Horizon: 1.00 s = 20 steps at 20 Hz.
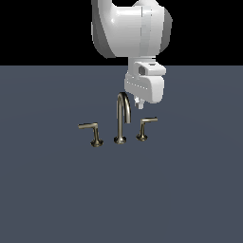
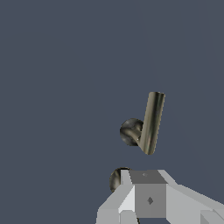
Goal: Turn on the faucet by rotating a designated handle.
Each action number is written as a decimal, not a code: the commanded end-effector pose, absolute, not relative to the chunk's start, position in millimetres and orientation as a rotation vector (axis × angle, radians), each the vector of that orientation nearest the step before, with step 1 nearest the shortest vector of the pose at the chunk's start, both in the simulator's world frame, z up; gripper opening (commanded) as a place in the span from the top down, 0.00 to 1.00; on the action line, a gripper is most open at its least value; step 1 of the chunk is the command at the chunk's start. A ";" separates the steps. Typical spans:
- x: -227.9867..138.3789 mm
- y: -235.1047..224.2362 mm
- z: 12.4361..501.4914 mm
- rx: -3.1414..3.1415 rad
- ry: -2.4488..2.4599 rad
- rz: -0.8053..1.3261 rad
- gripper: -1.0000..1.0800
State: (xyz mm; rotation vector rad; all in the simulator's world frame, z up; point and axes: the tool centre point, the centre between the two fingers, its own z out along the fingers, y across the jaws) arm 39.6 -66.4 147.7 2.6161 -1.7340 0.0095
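Bench: the flat grey bench (image 1: 57,199) holds the whole faucet (image 1: 120,127). The near part of it is bare.

Twin handle: the handle (image 1: 95,134) on the exterior view's left stands a bit closer to us. Its arm is long and lies level. It is not the one to turn, and nothing touches it.

Spout: the tall bent spout (image 1: 122,116) stands in the middle, between the two handles. It is fixed there so water can fall in front of it.

Designated handle: this one (image 1: 144,128) is on the exterior view's right, just beside the spout. Its short arm tips up a little and points away from the spout. That thin arm sticks out, so I think it is the easy part to push round.

Wrist view: the camera looks straight down on a handle (image 2: 146,124), a round post with its arm poking out. A second round metal bit (image 2: 115,179) peeks out by the hand. I cannot tell what it is.

Hand: the hand (image 1: 140,103) hangs above and behind the designated handle, near the top of the spout. It touches nothing. I cannot tell if its fingers are apart or together. It is up high, I think, so it can come down by the arm without bumping the spout.

Arm: the big white arm (image 1: 130,28) is farthest back, reaching down from above.
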 end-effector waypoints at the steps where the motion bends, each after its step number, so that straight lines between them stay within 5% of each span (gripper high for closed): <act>1: 50.0 -76.9 132.6 2.569 -1.803 0.009 1.00; 20: 76.3 -110.4 90.9 2.427 -1.994 0.000 1.00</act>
